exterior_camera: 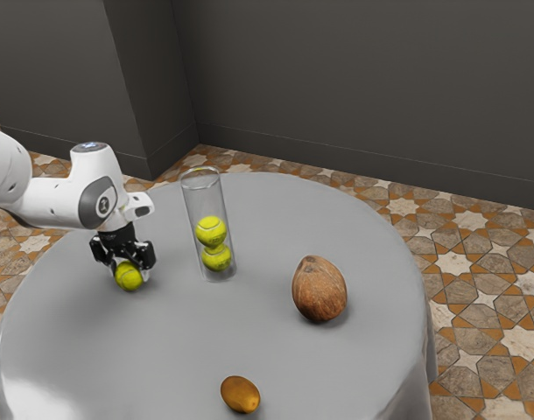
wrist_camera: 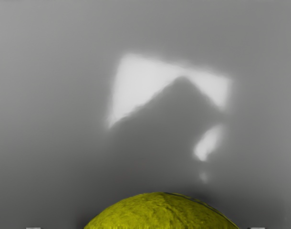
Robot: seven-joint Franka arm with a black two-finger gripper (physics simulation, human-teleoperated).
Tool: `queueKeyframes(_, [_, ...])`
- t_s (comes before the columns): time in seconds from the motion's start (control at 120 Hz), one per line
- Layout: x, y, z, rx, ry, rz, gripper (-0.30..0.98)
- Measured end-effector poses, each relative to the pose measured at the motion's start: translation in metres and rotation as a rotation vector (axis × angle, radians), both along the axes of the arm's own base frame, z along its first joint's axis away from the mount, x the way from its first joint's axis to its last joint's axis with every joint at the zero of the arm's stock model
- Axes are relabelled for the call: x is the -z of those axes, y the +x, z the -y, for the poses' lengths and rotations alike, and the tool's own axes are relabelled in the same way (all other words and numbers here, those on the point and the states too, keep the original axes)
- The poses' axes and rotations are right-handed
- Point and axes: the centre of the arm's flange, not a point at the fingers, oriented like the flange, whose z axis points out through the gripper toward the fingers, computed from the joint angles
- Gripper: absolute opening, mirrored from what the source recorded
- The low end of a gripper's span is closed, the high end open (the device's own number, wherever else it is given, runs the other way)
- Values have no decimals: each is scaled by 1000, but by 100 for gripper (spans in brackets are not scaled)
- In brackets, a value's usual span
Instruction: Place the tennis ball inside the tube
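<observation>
In the exterior view, the gripper (exterior_camera: 130, 269) is low over the table with its fingers open around a tennis ball (exterior_camera: 129, 276). The ball appears to rest on the tabletop. In the wrist view, the top of this ball (wrist_camera: 161, 212) shows at the lower edge, and small bits of the fingertips stand apart on either side of it. A clear tube (exterior_camera: 193, 194) stands upright toward the exterior view's right of the gripper. It holds two tennis balls, a lower one (exterior_camera: 216, 257) and an upper one (exterior_camera: 211, 231).
The round grey table (exterior_camera: 171, 350) also bears a brown coconut-like object (exterior_camera: 319, 289), toward the exterior view's right of the tube. A small orange-brown oval fruit (exterior_camera: 240, 395) lies near the exterior view's lower edge. A dark wall stands behind the table.
</observation>
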Motion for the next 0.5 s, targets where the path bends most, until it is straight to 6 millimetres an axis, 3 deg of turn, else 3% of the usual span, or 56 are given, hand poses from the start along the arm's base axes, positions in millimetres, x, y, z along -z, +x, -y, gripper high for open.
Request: queueKeyframes(0.5, [-7,-2,6,12,-12,-16,42])
